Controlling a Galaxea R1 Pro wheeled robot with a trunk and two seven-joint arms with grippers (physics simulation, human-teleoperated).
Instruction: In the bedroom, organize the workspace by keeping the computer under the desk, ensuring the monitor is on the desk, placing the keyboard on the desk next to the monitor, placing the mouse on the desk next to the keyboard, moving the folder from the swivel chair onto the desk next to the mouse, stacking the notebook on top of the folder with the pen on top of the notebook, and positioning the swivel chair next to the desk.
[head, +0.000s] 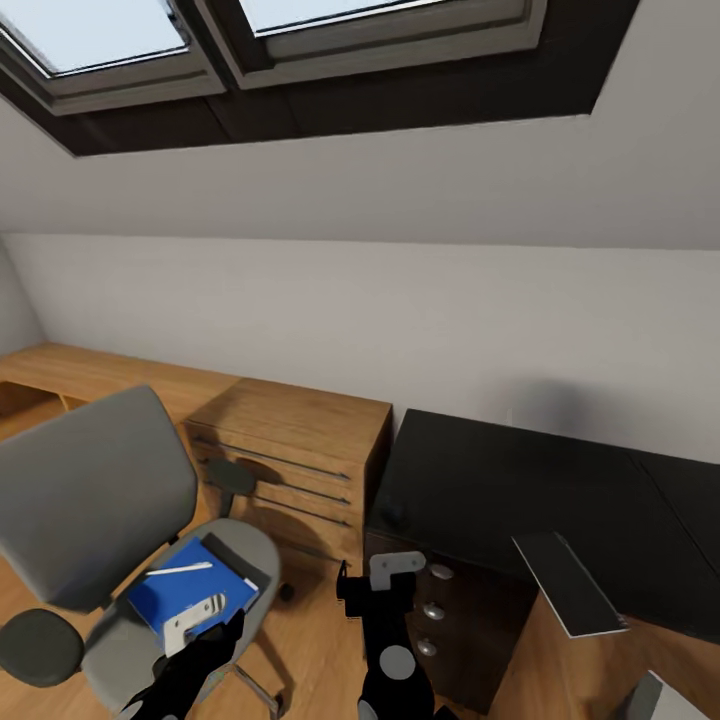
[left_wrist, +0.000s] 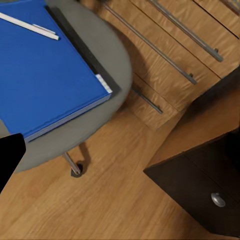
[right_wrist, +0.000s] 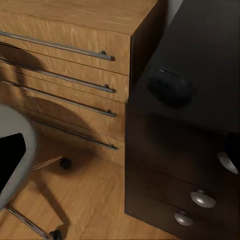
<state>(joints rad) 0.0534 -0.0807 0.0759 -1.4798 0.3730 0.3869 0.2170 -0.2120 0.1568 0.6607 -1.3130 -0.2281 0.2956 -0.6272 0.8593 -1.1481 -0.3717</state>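
Both grippers, left (head: 196, 618) and right (head: 385, 578), hang low with finger spread unclear, the left beside the folder (head: 190, 590) bearing the pen (head: 180, 570) on the swivel chair (head: 95, 490).

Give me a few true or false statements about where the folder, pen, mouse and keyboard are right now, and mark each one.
1. The folder lies on the seat of the swivel chair. True.
2. The pen rests on the floor beside the chair. False: it lies on top of the blue folder.
3. The mouse sits on the desk near the corner beside the oak drawer chest. True.
4. The keyboard lies fully flat in the middle of the desk. False: it sits at the desk's front edge and sticks out past it.
5. The left gripper is gripping the folder. False: it hovers above it.
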